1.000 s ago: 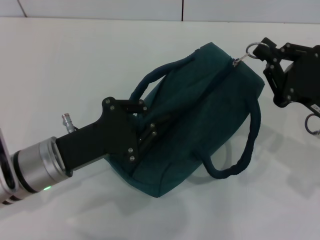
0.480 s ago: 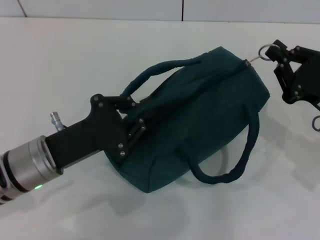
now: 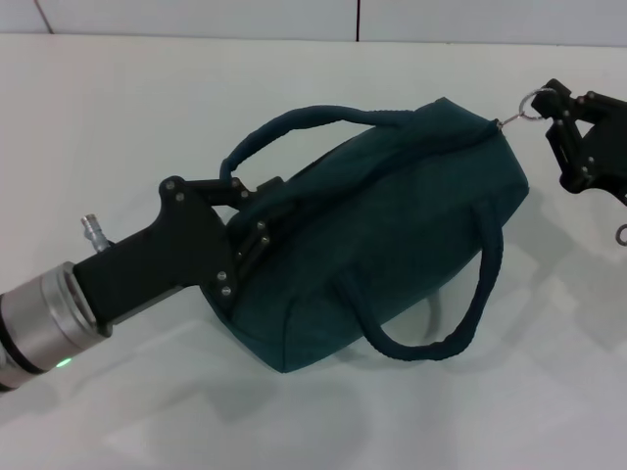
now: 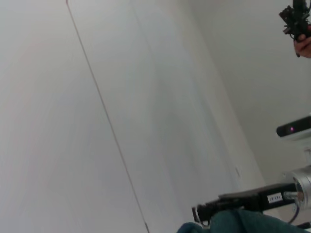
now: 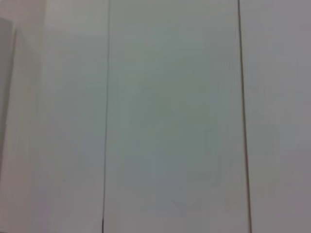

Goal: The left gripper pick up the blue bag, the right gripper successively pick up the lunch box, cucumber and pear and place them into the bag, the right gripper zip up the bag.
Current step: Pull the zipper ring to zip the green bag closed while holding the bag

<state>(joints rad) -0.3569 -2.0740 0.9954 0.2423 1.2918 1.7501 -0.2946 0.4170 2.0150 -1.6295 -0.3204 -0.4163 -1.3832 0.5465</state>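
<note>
The left hand (image 3: 253,217) is closed on one end of the blue bag (image 3: 392,235). At the far end, the right hand (image 3: 551,103) pinches the bag's zipper ring (image 3: 534,102).

Count: 1 blue bag (image 3: 392,225) with 2 loop handles (image 3: 460,313), 1 ring zipper pull (image 3: 532,102), 2 claws: left claw (image 3: 257,217), right claw (image 3: 558,113).

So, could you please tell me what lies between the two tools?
In the head view, the blue bag spans the stretch between the left tool and the right tool.
</note>
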